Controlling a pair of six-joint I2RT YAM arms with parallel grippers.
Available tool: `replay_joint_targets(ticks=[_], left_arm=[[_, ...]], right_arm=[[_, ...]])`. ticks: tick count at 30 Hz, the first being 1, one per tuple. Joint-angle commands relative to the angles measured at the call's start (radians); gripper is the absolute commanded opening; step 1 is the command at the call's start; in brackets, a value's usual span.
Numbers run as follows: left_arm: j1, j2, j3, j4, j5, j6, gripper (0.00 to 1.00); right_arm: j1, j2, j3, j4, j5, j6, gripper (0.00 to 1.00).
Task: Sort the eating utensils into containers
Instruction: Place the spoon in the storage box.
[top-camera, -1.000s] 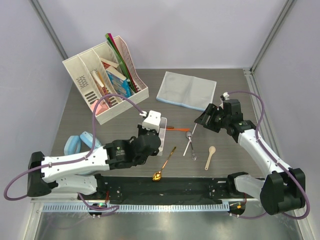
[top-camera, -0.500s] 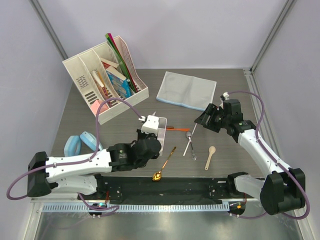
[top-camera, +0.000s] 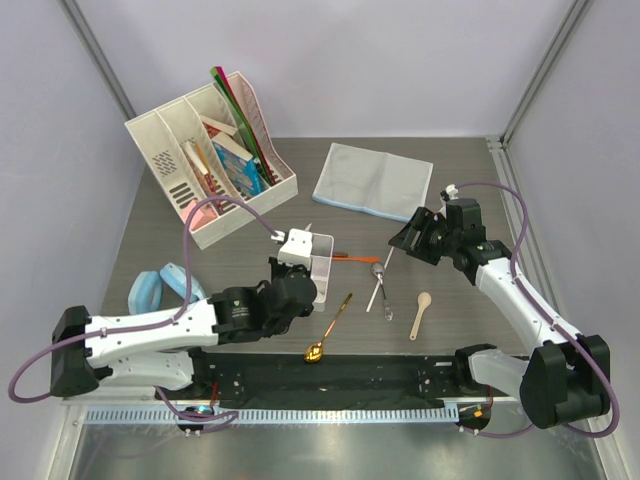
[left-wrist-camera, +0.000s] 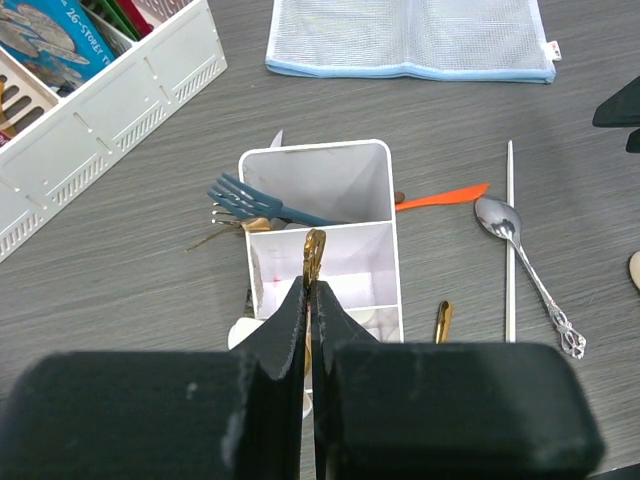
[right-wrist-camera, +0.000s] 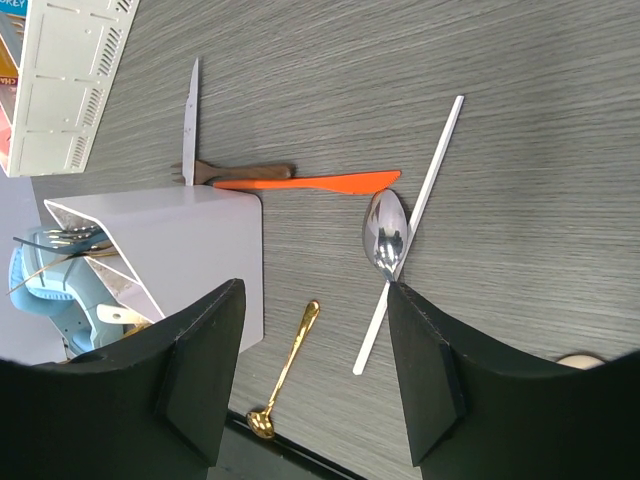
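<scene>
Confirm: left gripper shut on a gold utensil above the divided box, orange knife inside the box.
The orange knife lies on the table beside the divided box, not inside, as the left wrist view shows. The left gripper is shut on the gold utensil above it.

I'm looking into a robot test cell, a lab rather than a home: plain pale walls (top-camera: 400, 60) close in the grey wood-grain tabletop (top-camera: 465, 160) on three sides, bare metal struts (top-camera: 540, 75) rise at the far corners, and the left arm (top-camera: 150, 335) and right arm (top-camera: 515, 295) are bolted to a black rail (top-camera: 330, 375) along its near edge.
</scene>
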Motion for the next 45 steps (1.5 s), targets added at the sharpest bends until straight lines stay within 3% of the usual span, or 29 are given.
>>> replay_joint_targets(ticks=[1,21,31,37,45], left_arm=[[0.006,0.026,0.046,0.084,0.005,0.019,0.00],[0.004,0.156,0.068,0.165,0.048,-0.006,0.00],[0.006,0.035,-0.076,0.027,-0.026,-0.175,0.00],[0.006,-0.017,-0.082,-0.100,-0.106,-0.222,0.29],[0.004,-0.072,-0.070,-0.201,-0.130,-0.259,0.36]], right_arm=[[-0.002,-0.004,0.003,0.037,-0.014,0.000,0.64],[-0.002,0.010,0.003,0.042,-0.022,-0.003,0.64],[-0.002,0.021,0.003,0.048,-0.026,0.000,0.64],[-0.002,0.030,0.003,0.050,-0.029,0.008,0.64],[-0.001,0.027,0.006,0.053,-0.033,0.003,0.63]])
